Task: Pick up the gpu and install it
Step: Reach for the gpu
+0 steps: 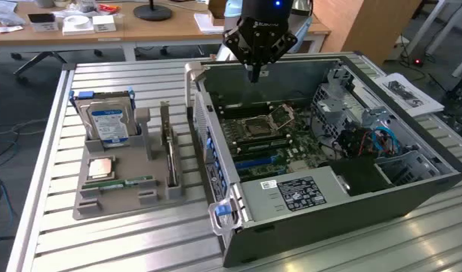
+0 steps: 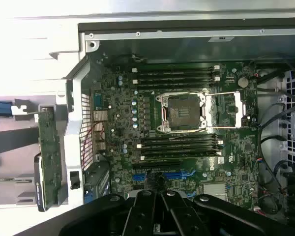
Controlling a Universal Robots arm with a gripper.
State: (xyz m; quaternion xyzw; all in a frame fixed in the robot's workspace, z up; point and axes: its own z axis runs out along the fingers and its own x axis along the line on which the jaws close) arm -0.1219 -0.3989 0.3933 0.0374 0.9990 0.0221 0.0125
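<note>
Exterior view shows my black pincer [image 1: 253, 75] closed and empty over the open dark computer case [image 1: 329, 226], while the thin green-and-black gpu [image 1: 171, 158] stands on edge to the exterior view's left, its long axis along the case wall.

The table [image 1: 133, 249] is ribbed bare metal with a dull silver sheen. The tray [image 1: 91, 212] on it looks like matt grey plastic. The hard drive [image 1: 108, 126] has a silver metal body and a glossy blue label. The gpu [image 1: 171, 158] shows a dark face on thin green board. The computer case [image 1: 344, 218] is matt dark sheet metal, paler inside. Its motherboard [image 2: 123, 137] is green circuit board, and the socket frame [image 2: 225, 105] is shiny metal. The gripper [image 1: 253, 75] is matt black. The desk [image 1: 163, 31] is smooth pale wood.
</note>
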